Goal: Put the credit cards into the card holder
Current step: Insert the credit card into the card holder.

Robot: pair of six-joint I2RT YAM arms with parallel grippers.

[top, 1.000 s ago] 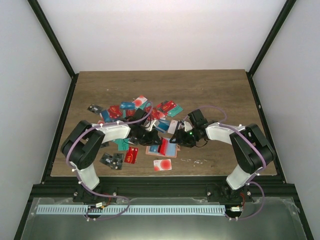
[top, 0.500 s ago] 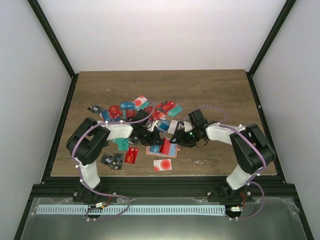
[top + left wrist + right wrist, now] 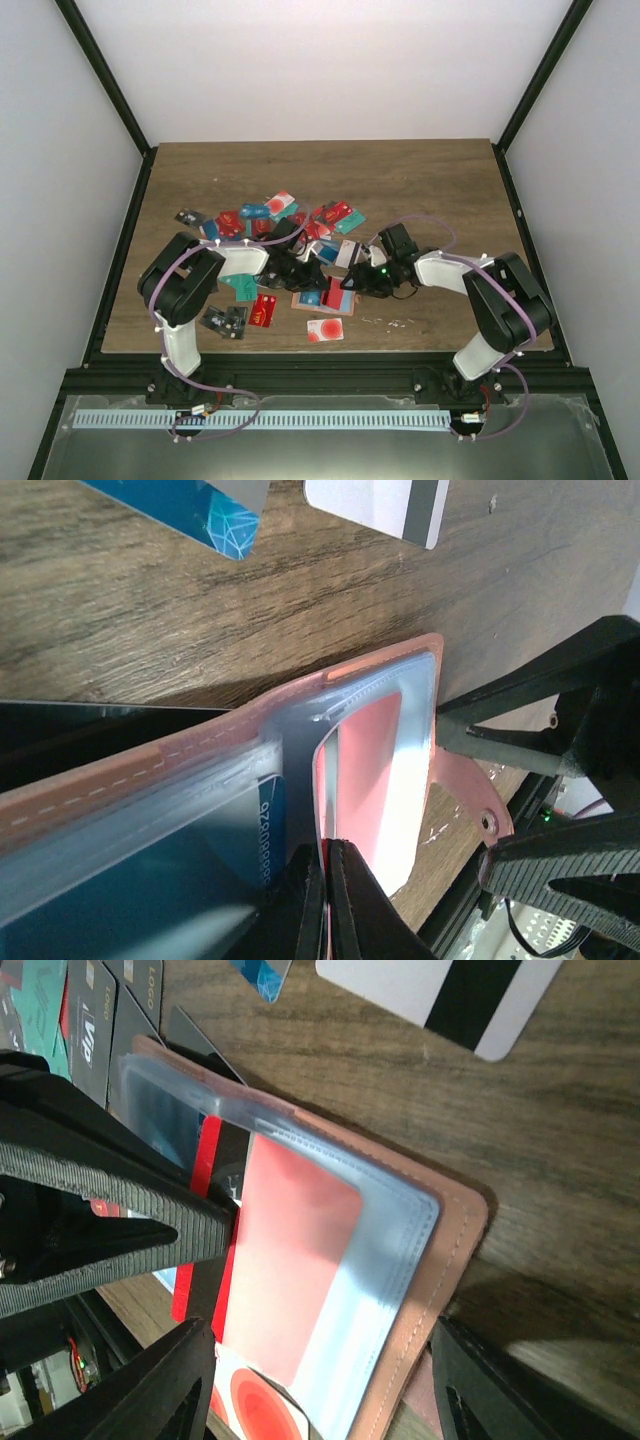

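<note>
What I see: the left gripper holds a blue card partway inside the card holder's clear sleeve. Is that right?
No: it is a red card, not blue. The left wrist view shows the left gripper holding it partway inside the clear sleeve of the card holder.

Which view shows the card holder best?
Right wrist: the card holder lies open, its clear sleeves and a red card partly inserted are plain to see. Left wrist sees it too close, edge-on and cropped. Top external shows it small, detail lost.
</note>
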